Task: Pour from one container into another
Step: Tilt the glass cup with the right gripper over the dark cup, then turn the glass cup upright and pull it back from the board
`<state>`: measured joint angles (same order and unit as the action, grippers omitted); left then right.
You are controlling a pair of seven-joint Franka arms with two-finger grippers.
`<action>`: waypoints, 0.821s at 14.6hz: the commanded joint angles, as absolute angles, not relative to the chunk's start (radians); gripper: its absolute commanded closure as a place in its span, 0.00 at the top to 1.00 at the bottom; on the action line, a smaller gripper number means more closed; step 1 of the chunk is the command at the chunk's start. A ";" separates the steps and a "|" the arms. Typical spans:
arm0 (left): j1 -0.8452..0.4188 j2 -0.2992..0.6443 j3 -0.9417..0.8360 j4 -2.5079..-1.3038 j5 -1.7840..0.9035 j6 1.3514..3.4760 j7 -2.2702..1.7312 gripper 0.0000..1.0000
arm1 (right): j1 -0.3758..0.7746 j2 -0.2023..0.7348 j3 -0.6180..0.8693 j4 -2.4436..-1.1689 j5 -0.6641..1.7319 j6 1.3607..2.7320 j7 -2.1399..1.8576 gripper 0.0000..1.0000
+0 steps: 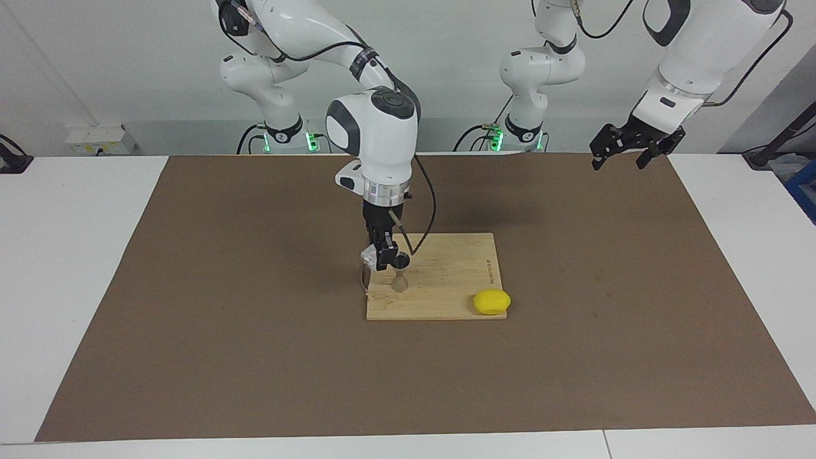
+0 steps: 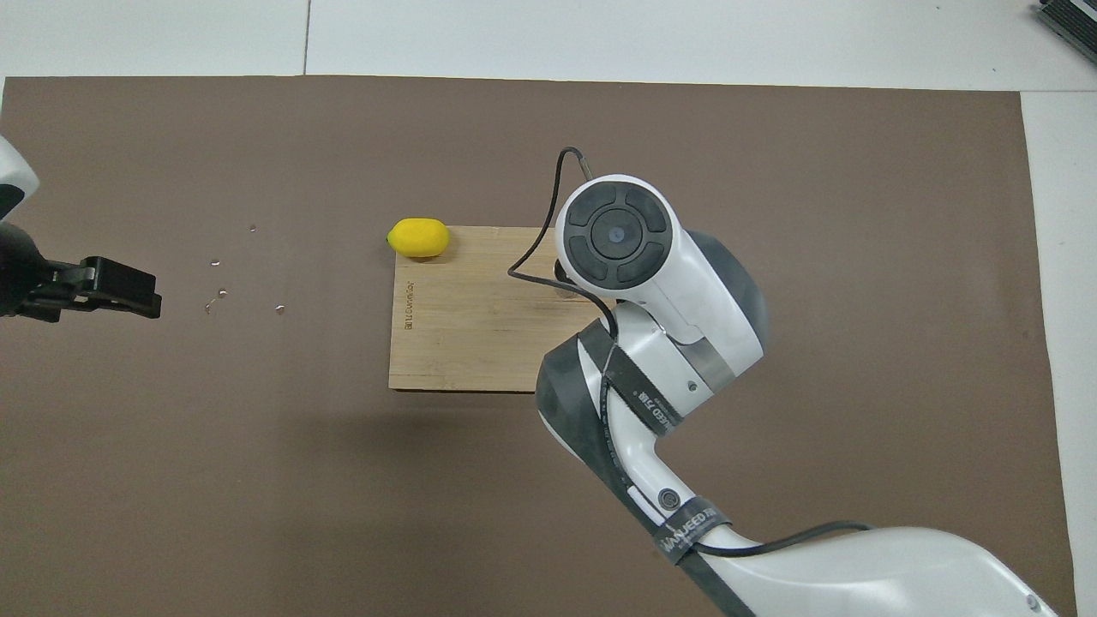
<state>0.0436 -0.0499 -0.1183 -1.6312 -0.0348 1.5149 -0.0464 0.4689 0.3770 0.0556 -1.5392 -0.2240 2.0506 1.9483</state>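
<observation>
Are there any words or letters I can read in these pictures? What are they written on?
"NANJEED": only roughly readable, and cut off at its end, on the black strap around the right arm.
Burned-in print on the wooden cutting board, along its edge toward the left arm's end of the table: too small to read.
White print on another black band higher up the right arm: too blurred to read.
Nothing else carries writing.
</observation>
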 commanded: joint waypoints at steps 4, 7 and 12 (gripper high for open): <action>0.054 -0.051 -0.126 -1.624 -0.018 1.503 -0.046 1.00 | 0.371 0.391 0.064 -1.519 -0.002 2.091 1.913 0.00; 0.052 -0.051 -0.126 -1.626 -0.018 1.503 -0.046 1.00 | 0.302 0.390 0.064 -1.543 0.136 2.091 1.847 0.00; 0.052 -0.051 -0.126 -1.624 -0.018 1.503 -0.046 1.00 | 0.137 0.348 0.064 -1.673 0.383 2.089 1.639 0.00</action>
<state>0.0436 -0.0499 -0.1183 -1.6312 -0.0348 1.5149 -0.0464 0.2021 0.3870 0.0514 -1.5919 0.2967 2.0812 1.7275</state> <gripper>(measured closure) 0.000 0.493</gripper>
